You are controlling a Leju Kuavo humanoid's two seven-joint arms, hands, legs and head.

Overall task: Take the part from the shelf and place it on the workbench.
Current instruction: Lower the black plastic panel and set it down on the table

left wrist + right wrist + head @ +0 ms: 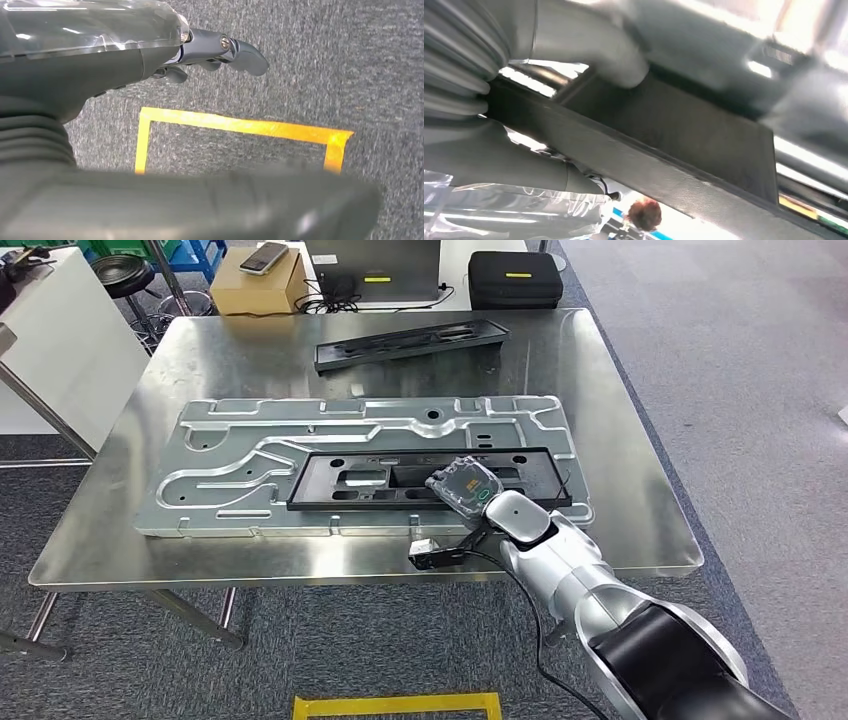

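A long black plastic part (400,480) lies flat on a large silver stamped panel (250,440) on the steel workbench (620,490). My right hand (465,485) grips the part's right end, near the panel's front right corner. In the right wrist view the thumb (594,40) presses on the black part (684,130), which runs through the hand. My left hand (215,50) hangs over the carpet with its fingers loosely apart and nothing in them.
A second black part (410,342) lies at the back of the bench. Beyond it stand a cardboard box (258,285) and a black case (514,278). A white table (50,340) is at the left. Yellow tape (395,705) marks the floor before the bench.
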